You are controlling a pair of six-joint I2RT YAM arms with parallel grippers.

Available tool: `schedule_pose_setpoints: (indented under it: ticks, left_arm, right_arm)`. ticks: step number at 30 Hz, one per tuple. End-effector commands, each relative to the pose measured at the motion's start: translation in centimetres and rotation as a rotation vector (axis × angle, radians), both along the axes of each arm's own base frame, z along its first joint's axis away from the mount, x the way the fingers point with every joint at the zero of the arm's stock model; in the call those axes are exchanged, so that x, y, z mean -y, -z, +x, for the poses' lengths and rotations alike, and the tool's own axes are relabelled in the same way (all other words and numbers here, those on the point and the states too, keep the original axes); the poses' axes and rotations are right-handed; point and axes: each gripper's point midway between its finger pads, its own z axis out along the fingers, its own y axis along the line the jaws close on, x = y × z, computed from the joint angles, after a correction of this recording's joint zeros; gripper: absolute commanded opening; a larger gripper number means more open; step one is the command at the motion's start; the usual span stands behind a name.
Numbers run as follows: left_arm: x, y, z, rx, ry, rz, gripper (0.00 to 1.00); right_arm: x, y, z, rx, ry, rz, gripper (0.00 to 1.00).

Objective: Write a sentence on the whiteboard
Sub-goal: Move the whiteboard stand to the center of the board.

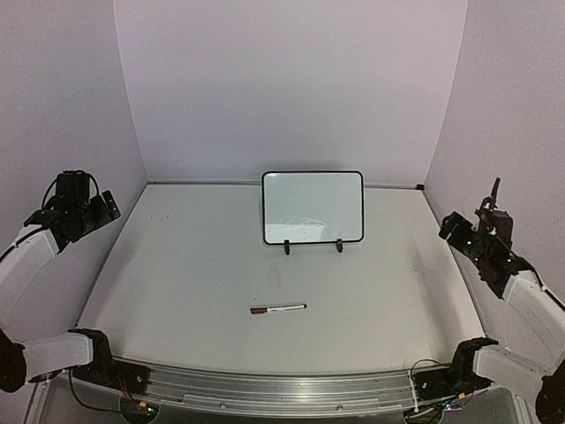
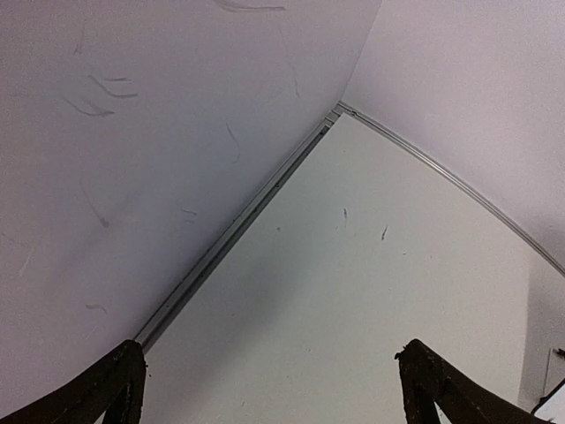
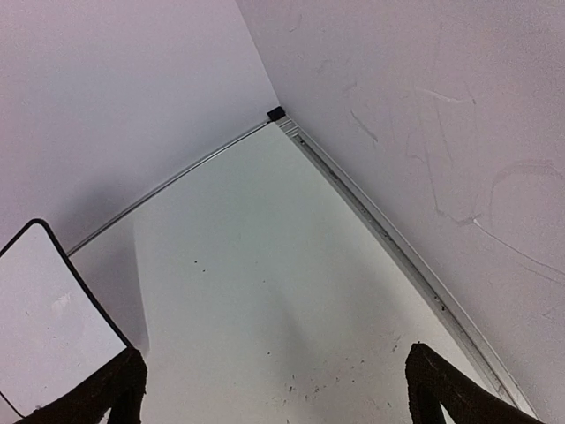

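While both arms sit off at the sides of the desk (image 1: 177, 265), the whiteboard (image 1: 312, 208) stands toward the far middle of it, in front of the back wall (image 1: 291, 88). It is a white board in a thin black frame with rounded corners, propped on two small black feet (image 1: 287, 249), its face turned toward the arms. A faint grey smudge shows on its lower half, but no clear writing can be made out.

A marker (image 1: 277, 308) lies flat on the desk nearer the arms, well apart from the board and a little left of its centre line. Its body is white and its left end is dark.

The left claw (image 2: 274, 389) is raised by the left wall, its two dark fingers (image 2: 119, 384) spread wide with nothing between them; its camera looks at the far left corner, where the wall carries thin scuff marks. The right claw (image 3: 278, 389) is likewise raised by the right wall, its fingers wide apart and empty. Its camera takes in the far right corner and the right edge of the board at the lower left.
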Motion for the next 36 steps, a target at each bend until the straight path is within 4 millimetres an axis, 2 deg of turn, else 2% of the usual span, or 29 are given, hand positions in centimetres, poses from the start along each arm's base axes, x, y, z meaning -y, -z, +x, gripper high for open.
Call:
schedule_pose_setpoints:
  ticks: [1, 5, 8, 10, 13, 16, 19, 25, 28, 33, 36]
  left_arm:
    - [3.8, -1.9, 1.5, -0.007, 0.214, -0.083, 1.00]
    - [8.6, -3.0, 2.4, -0.004, 0.453, -0.213, 1.00]
    - [10.6, -4.3, 2.1, -0.018, 0.545, -0.256, 1.00]
    - [11.0, -5.8, 1.8, -0.043, 0.585, -0.241, 1.00]
    - [11.4, -8.2, 1.1, -0.049, 0.649, -0.196, 1.00]
    - [10.7, -9.9, 0.5, -0.007, 0.647, -0.113, 1.00]
    - [9.7, -9.4, 0.3, -0.007, 0.594, -0.088, 1.00]
    - [9.0, -7.6, -0.3, 0.022, 0.558, -0.065, 1.00]
    - [9.0, -6.2, -0.5, 0.005, 0.572, -0.043, 1.00]
    - [9.1, -2.6, -1.0, -0.022, 0.584, -0.044, 1.00]
    - [8.7, -2.3, -1.3, -0.049, 0.576, -0.021, 1.00]
  right_arm:
    - [-3.1, -2.0, 1.0, 0.003, -0.184, 0.019, 0.98]
    - [-4.6, -2.1, 1.2, -0.049, -0.275, 0.025, 0.98]
    - [-6.0, -1.7, 1.5, -0.094, -0.329, 0.043, 0.98]
    - [-7.2, -0.9, 1.7, -0.138, -0.362, 0.050, 0.96]
    - [-10.4, 0.6, 2.0, -0.214, -0.454, 0.028, 0.92]
    - [-14.0, 2.9, 2.2, -0.310, -0.531, -0.023, 0.87]
    - [-17.2, 5.4, 2.8, -0.380, -0.588, -0.031, 0.79]
    - [-22.8, 8.0, 5.0, -0.412, -0.671, -0.082, 0.66]
    - [-24.6, 9.7, 6.4, -0.438, -0.687, -0.117, 0.61]
    - [-27.0, 11.4, 8.6, -0.446, -0.699, -0.164, 0.55]
    - [-27.7, 12.3, 9.9, -0.441, -0.685, -0.199, 0.50]
